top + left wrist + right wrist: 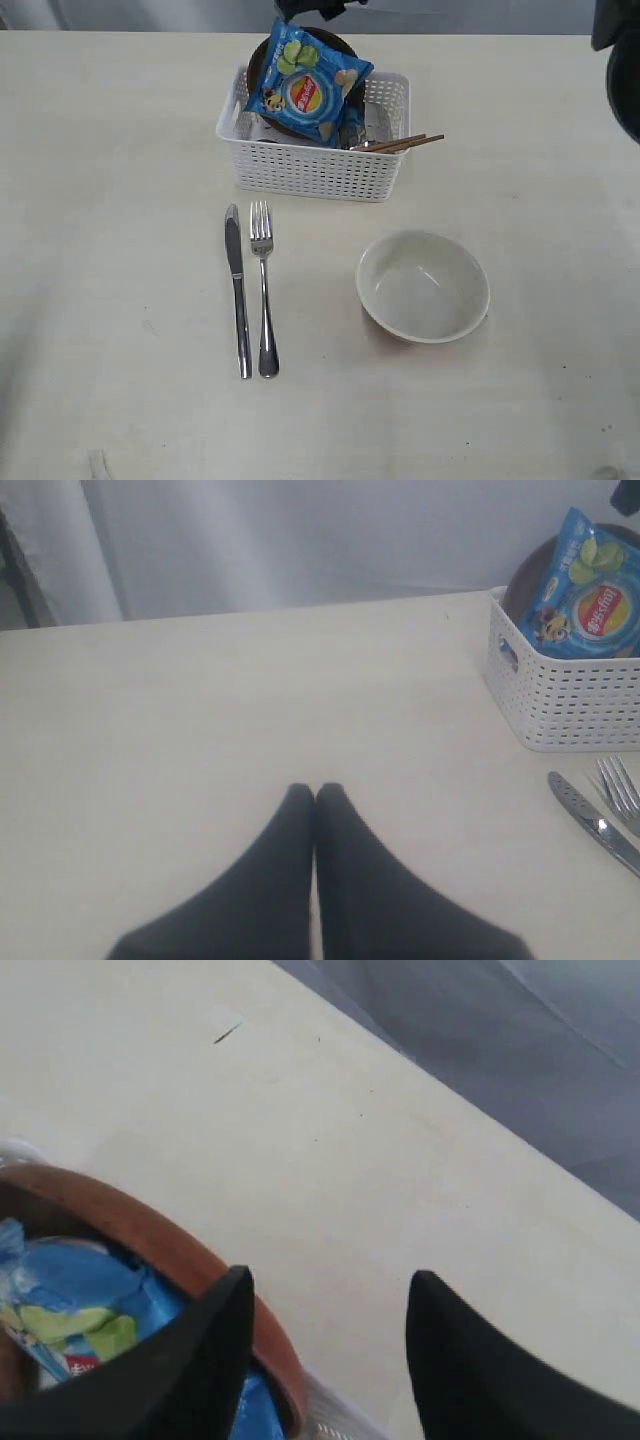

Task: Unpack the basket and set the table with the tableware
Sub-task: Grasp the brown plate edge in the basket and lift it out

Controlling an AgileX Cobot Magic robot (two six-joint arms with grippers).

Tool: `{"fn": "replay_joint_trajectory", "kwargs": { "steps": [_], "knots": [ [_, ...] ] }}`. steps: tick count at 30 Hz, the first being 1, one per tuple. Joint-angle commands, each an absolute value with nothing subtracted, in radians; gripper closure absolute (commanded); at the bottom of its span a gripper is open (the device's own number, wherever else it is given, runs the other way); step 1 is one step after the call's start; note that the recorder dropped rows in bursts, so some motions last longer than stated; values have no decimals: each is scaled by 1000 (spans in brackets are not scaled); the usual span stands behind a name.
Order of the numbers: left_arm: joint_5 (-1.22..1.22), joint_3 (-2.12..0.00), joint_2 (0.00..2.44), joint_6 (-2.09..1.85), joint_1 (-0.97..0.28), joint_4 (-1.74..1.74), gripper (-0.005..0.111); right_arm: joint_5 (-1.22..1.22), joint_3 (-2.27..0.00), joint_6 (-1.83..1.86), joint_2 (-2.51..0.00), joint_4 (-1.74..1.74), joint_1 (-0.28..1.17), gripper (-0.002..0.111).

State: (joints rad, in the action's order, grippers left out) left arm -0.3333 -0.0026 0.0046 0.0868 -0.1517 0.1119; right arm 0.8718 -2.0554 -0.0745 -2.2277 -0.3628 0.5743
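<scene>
The white basket (320,170) stands at the back of the table (110,200). A brown plate (262,55) leans inside it behind a blue chip bag (305,85), and wooden chopsticks (405,143) poke over its right rim. A knife (238,290) and fork (264,290) lie side by side in front, with a cream bowl (422,285) to their right. My right gripper (330,1285) is open over the plate's rim (150,1235), one finger inside above the bag (70,1310), the other outside. My left gripper (315,792) is shut and empty over bare table, left of the basket (570,700).
A dark part of the right arm (620,60) hangs at the top right corner of the exterior view. The table's far edge runs just behind the basket, with a grey curtain beyond. The knife (595,825) and fork (622,790) show at the edge of the left wrist view.
</scene>
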Motion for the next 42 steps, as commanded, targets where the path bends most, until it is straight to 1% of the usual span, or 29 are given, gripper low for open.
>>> {"fn": "replay_joint_trajectory", "kwargs": {
  "steps": [1, 8, 20, 26, 30, 31, 32, 36, 42],
  "knots": [
    [-326, 0, 0, 85, -149, 111, 107, 880, -2058, -40, -2250, -365, 568, 62],
    [-326, 0, 0, 85, -149, 111, 107, 872, -2058, -34, -2266, -362, 568, 62],
    [-326, 0, 0, 85, -149, 111, 107, 890, -2058, 180, -2284, -254, 568, 62],
    [-326, 0, 0, 85, -149, 100, 107, 888, -2058, 324, -2286, -272, 568, 62],
    [-326, 0, 0, 85, -149, 100, 107, 871, -2058, 329, -2286, -282, 568, 62],
    [-326, 0, 0, 85, -149, 100, 107, 866, -2058, 329, -2286, -282, 568, 64],
    [-326, 0, 0, 85, -149, 100, 107, 865, -2058, 329, -2286, -282, 568, 70],
    [-326, 0, 0, 85, -149, 100, 107, 863, -2058, 315, -2286, -282, 568, 109],
    [-326, 0, 0, 85, -149, 100, 107, 895, -2058, 314, -2279, -282, 572, 109]
  ]
}}
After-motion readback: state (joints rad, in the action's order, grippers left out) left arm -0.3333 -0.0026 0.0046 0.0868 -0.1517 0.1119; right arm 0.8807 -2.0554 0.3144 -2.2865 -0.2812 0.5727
